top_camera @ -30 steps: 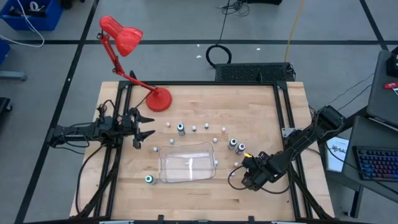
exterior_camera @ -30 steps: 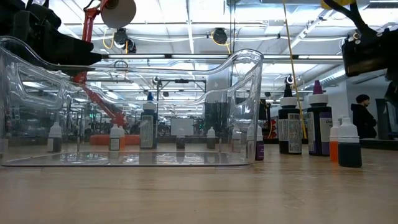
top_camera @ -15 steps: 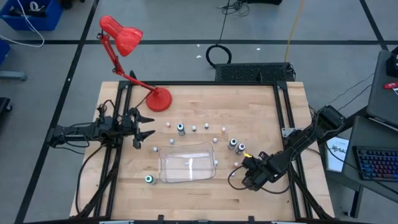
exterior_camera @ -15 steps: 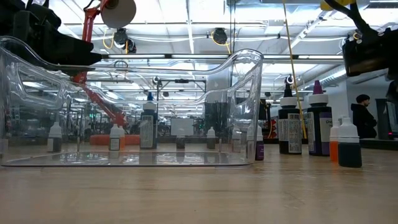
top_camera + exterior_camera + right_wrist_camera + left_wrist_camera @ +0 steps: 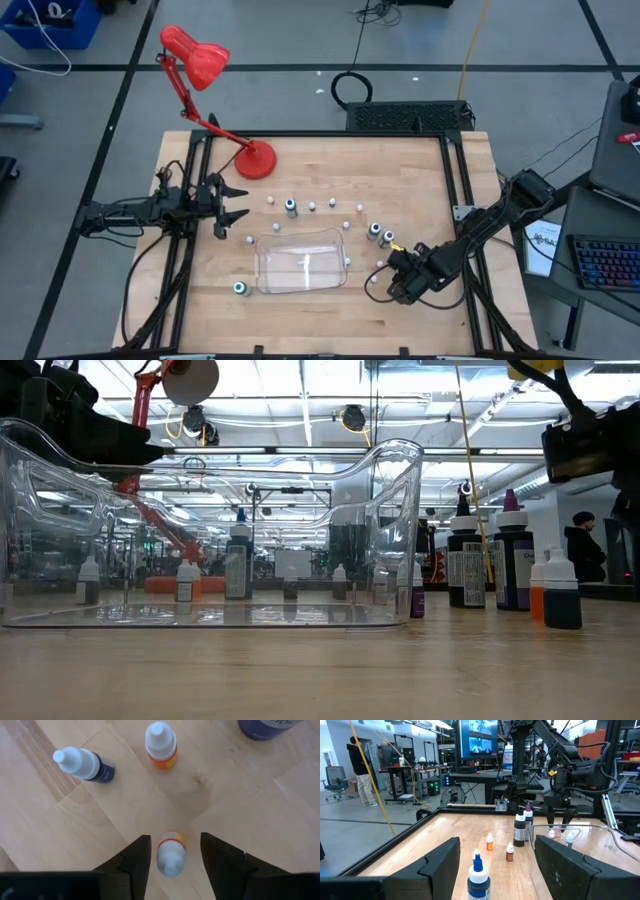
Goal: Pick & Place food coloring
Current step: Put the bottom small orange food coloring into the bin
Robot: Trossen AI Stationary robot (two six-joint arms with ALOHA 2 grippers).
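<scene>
Bottle (image 5: 170, 851) of food coloring stands upright on the table (image 5: 420, 190) at lower right of the overhead frame, directly between the right end effector's (image 5: 171, 851) part-open fingers, unclamped.

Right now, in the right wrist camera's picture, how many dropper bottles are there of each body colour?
Orange: 2, the free orange bottle and the orange-banded bottle between the fingers of the open right pincer.
Dark blue bottle: 1.
Purple bottle, cut by the picture's edge: 1.
Total: 4.
The left pincer waits at the table's left edge.
</scene>
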